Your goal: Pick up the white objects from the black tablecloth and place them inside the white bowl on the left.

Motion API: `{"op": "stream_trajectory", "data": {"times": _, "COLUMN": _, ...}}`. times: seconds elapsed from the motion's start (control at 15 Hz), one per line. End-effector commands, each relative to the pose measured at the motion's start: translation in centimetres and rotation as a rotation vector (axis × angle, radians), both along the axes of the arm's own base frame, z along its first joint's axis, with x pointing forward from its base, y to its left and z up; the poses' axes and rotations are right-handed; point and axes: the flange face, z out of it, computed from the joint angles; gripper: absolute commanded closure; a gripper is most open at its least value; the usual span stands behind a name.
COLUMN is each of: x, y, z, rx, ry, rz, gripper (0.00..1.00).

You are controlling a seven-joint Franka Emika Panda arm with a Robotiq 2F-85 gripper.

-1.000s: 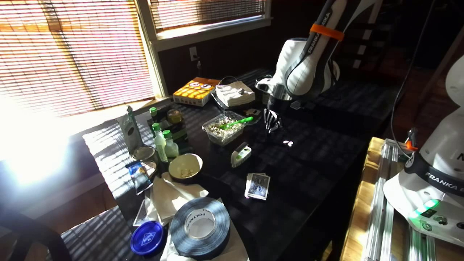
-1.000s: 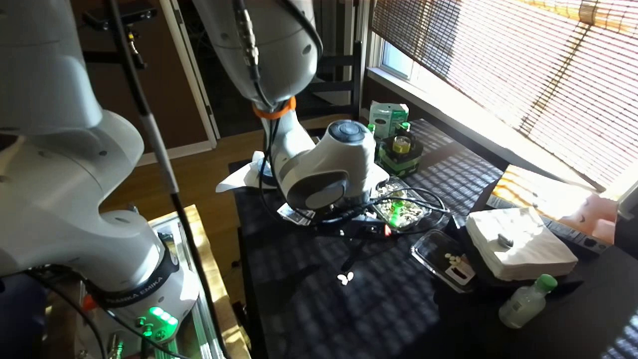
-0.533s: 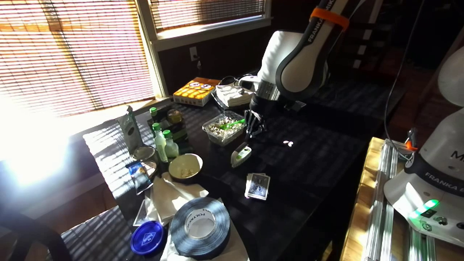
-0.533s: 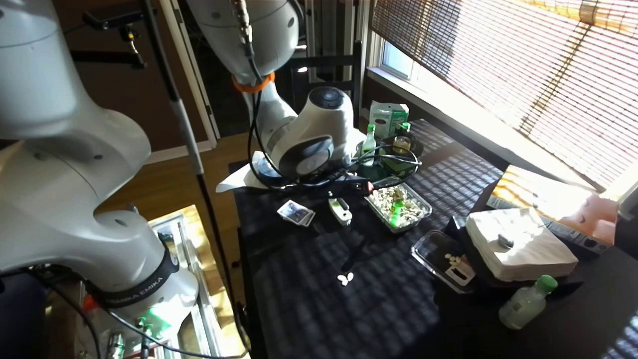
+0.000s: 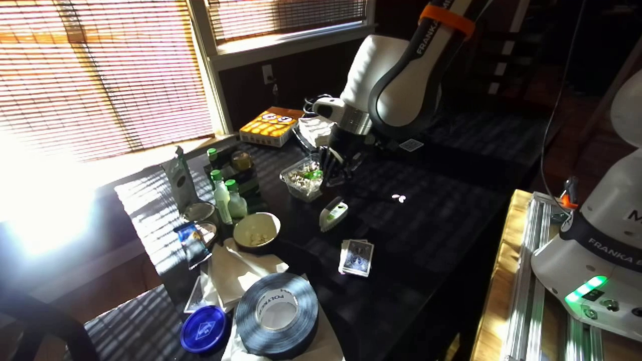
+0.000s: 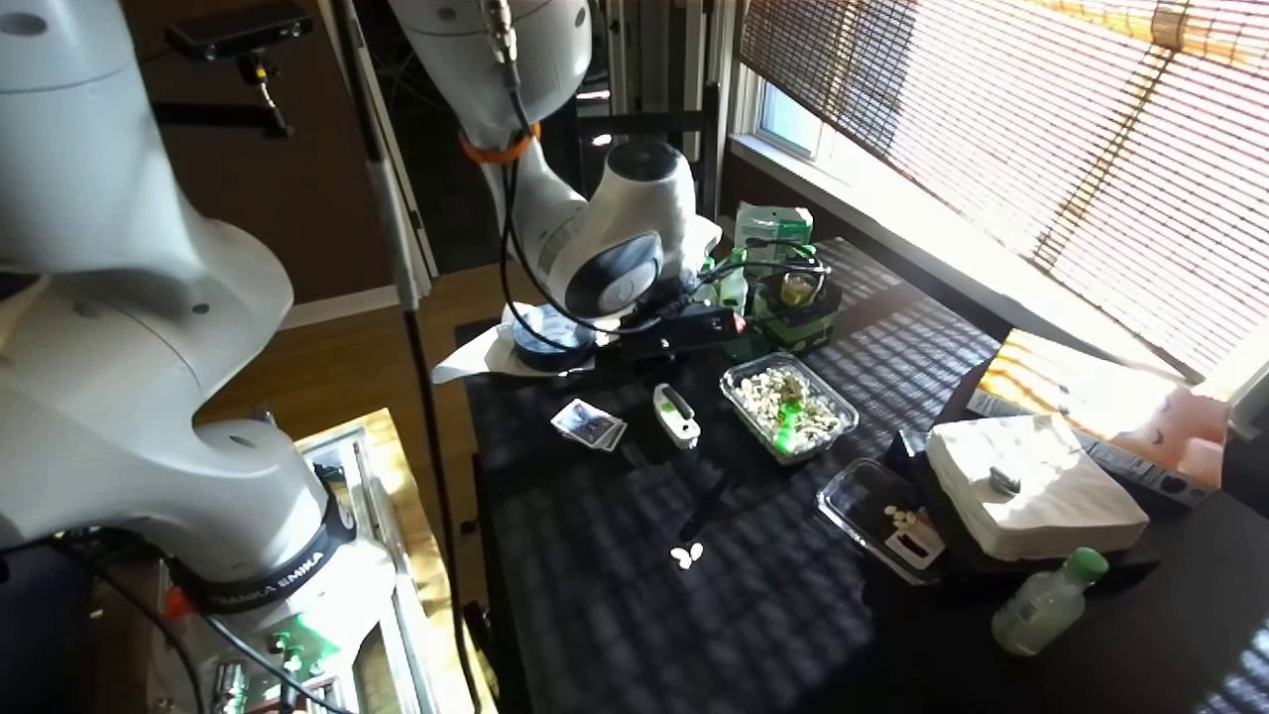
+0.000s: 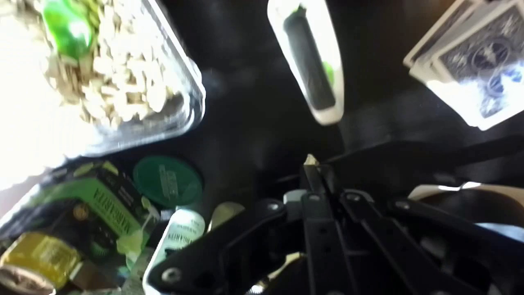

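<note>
Currently I have the hand [image 7: 319, 169] clamped on a white bit [image 7: 311, 160]; three more bits [image 6: 684, 557] lie on the cloth [image 6: 744, 620], pale pieces [image 5: 258, 239] in the bowl [image 5: 255, 223].

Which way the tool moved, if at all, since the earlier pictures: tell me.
Yes: in an exterior view, the tool moved toward picture left, from right of the clear plastic container to partly hiding it.
</note>
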Motion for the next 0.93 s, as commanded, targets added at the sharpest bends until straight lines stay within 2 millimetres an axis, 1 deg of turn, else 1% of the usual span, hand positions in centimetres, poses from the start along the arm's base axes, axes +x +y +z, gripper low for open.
{"op": "stream_trajectory", "data": {"times": 0.0, "x": 3.0, "y": 7.0, "z": 2.6, "rx": 0.013, "ry": -0.081, "rz": 0.116, "gripper": 0.99}}
{"op": "stream_trajectory", "data": {"times": 0.13, "x": 4.2, "y": 10.2, "z": 3.3, "rx": 0.001, "ry": -0.101, "rz": 0.172, "gripper": 0.99}}
{"op": "stream_trajectory", "data": {"times": 0.27, "x": 5.4, "y": 12.5, "z": 3.2, "rx": -0.021, "ry": -0.117, "rz": 0.205, "gripper": 0.99}}
{"op": "stream_trajectory", "data": {"times": 0.33, "x": 6.2, "y": 13.0, "z": 2.9, "rx": -0.036, "ry": -0.122, "rz": 0.21, "gripper": 0.99}}
{"op": "stream_trajectory", "data": {"times": 0.4, "x": 6.8, "y": 13.0, "z": 2.4, "rx": -0.054, "ry": -0.122, "rz": 0.205, "gripper": 0.99}}
{"op": "stream_trajectory", "data": {"times": 0.53, "x": 8.0, "y": 13.4, "z": 0.7, "rx": -0.07, "ry": -0.116, "rz": 0.195, "gripper": 0.99}}
{"op": "stream_trajectory", "data": {"times": 0.67, "x": 8.7, "y": 13.8, "z": -0.7, "rx": -0.085, "ry": -0.096, "rz": 0.194, "gripper": 0.99}}
{"op": "stream_trajectory", "data": {"times": 0.73, "x": 8.9, "y": 14.1, "z": -1.3, "rx": -0.085, "ry": -0.088, "rz": 0.195, "gripper": 0.9}}
{"op": "stream_trajectory", "data": {"times": 0.8, "x": 9.0, "y": 14.5, "z": -1.9, "rx": -0.076, "ry": -0.082, "rz": 0.197, "gripper": 0.71}}
{"op": "stream_trajectory", "data": {"times": 0.87, "x": 9.1, "y": 14.7, "z": -2.3, "rx": -0.073, "ry": -0.081, "rz": 0.198, "gripper": 0.64}}
